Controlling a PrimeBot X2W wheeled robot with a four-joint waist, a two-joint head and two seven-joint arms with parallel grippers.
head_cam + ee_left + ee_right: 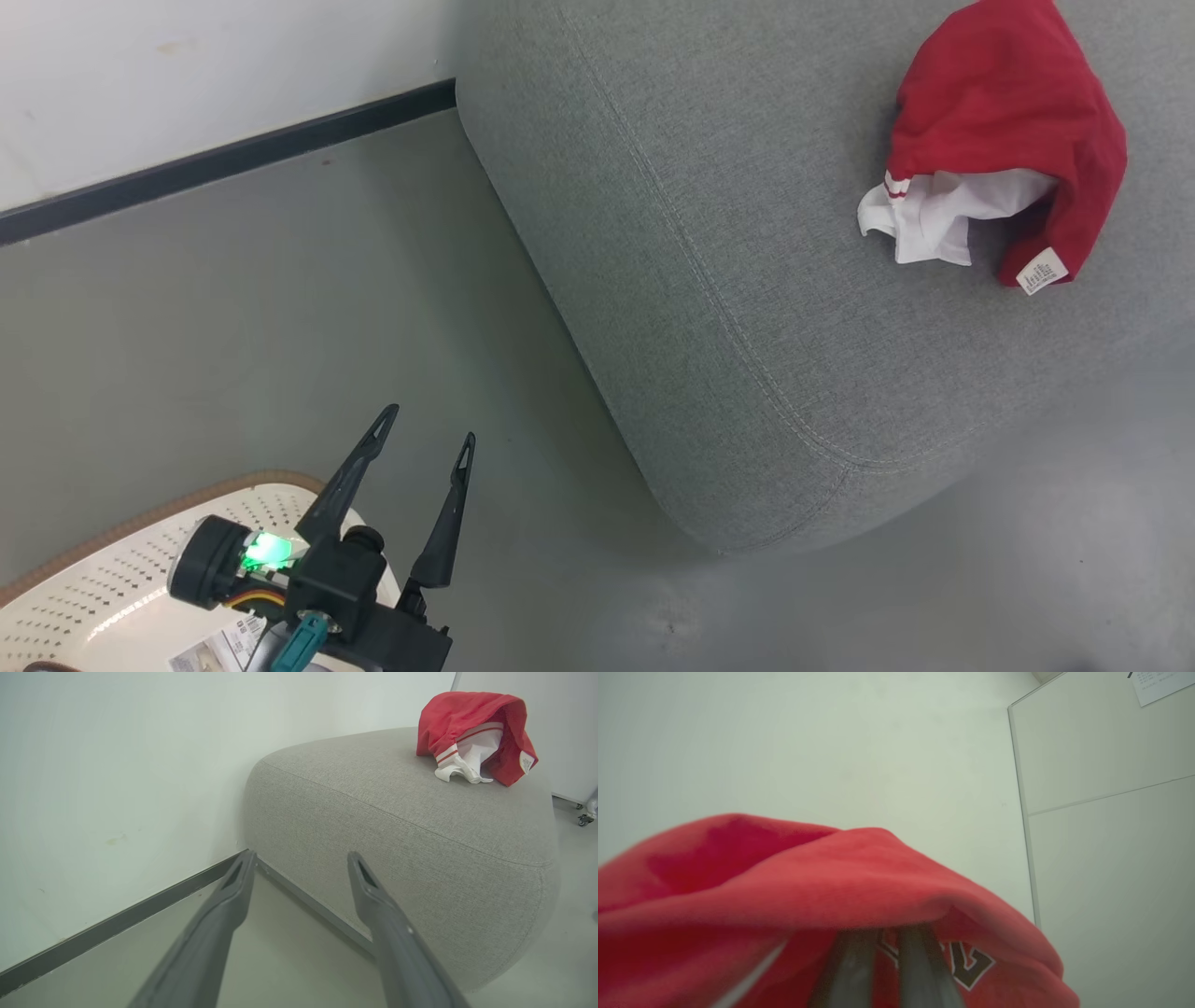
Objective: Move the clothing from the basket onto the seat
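Coarse, matt grey woven cloth on the sofa point(747, 280). Soft red fabric, that clothing point(1008, 112). Glossy cream plastic for the basket point(121, 579), the floor point(280, 308) smooth and faintly shiny, the left end effector point(430, 422) matt dark plastic.

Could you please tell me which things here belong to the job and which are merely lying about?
Job: bright-red fabric garment with white trim on the grey woven sofa; second red garment in right gripper; cream perforated plastic basket.
Bystanders: small caster wheel; white paper sheet.

One garment point(1008, 121) lies on the sofa point(700, 280), another garment point(808, 882) over the right hand point(888, 935); the basket point(121, 560) stands left, on the floor point(280, 327).
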